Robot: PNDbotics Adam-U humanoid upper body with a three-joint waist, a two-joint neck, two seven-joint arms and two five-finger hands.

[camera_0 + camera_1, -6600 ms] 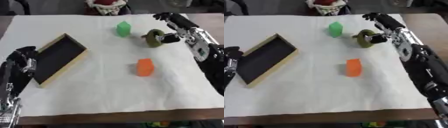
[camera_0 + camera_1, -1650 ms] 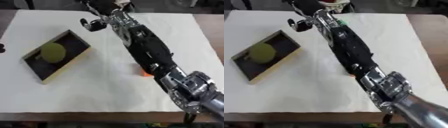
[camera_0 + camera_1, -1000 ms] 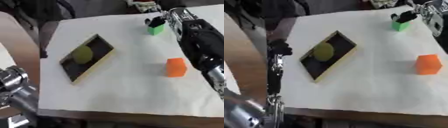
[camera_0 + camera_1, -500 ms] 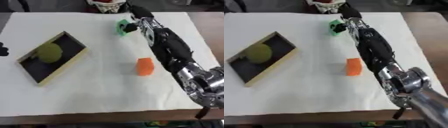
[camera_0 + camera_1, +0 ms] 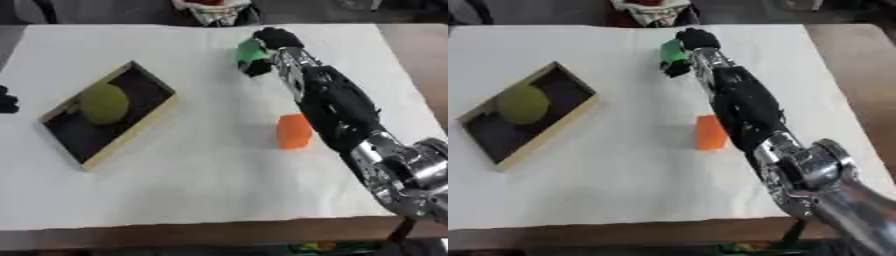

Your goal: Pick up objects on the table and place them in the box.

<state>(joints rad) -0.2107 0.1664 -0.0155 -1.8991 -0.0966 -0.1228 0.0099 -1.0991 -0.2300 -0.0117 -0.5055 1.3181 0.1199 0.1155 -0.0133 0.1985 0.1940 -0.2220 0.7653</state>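
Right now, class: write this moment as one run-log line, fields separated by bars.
right hand: fingers open around green block | orange block: on table | box: holds olive round object | left hand: at left edge

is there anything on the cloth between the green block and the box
Nothing visible. The right hand is at the green block, and the white cloth between it and the box is bare. The orange block sits off that path.
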